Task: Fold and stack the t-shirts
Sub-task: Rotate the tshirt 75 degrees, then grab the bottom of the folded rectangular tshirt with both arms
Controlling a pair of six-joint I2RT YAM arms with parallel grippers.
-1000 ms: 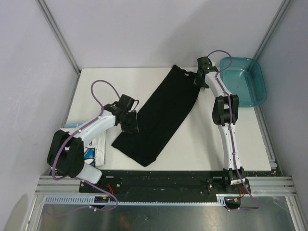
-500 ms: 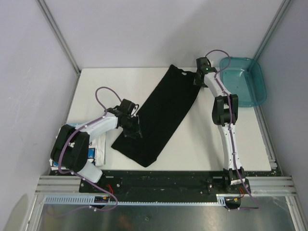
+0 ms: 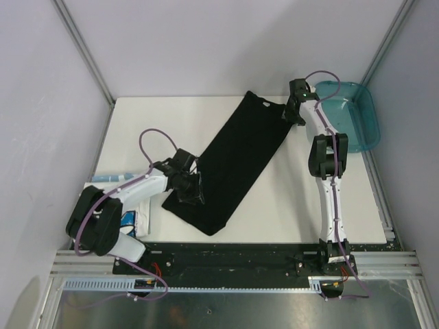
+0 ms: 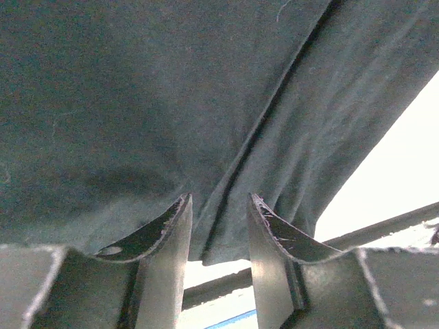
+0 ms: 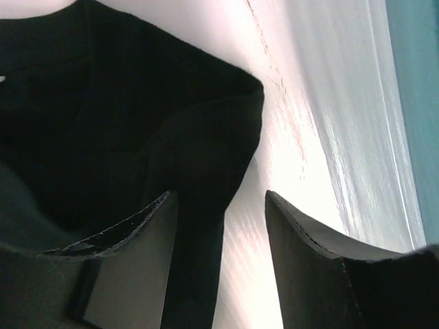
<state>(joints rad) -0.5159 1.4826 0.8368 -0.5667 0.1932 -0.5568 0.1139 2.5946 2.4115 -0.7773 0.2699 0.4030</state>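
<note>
The black t-shirt point(image 3: 233, 161) lies folded into a long strip, running diagonally from the far middle of the table to the near middle. My left gripper point(image 3: 191, 192) is at its near-left edge. In the left wrist view the jaws point(image 4: 219, 205) stand apart, with the shirt point(image 4: 171, 89) and its hem edge between the fingertips, not pinched. My right gripper point(image 3: 293, 115) is at the shirt's far right corner, open. That corner point(image 5: 137, 103) lies by its left finger, with bare table in the gap point(image 5: 220, 199). The white t-shirt point(image 3: 134, 218) is mostly hidden under the left arm.
A teal plastic bin point(image 3: 357, 130) stands at the far right, just beyond the right gripper, and shows as a teal band point(image 5: 415, 82) in the right wrist view. Grey walls close in the table's left, back and right. A black rail point(image 3: 233, 250) runs along the near edge.
My left gripper has swung toward the near edge and onto the black shirt's near-left edge. My right gripper has shifted slightly right off the shirt's corner and its jaws have spread wider.
</note>
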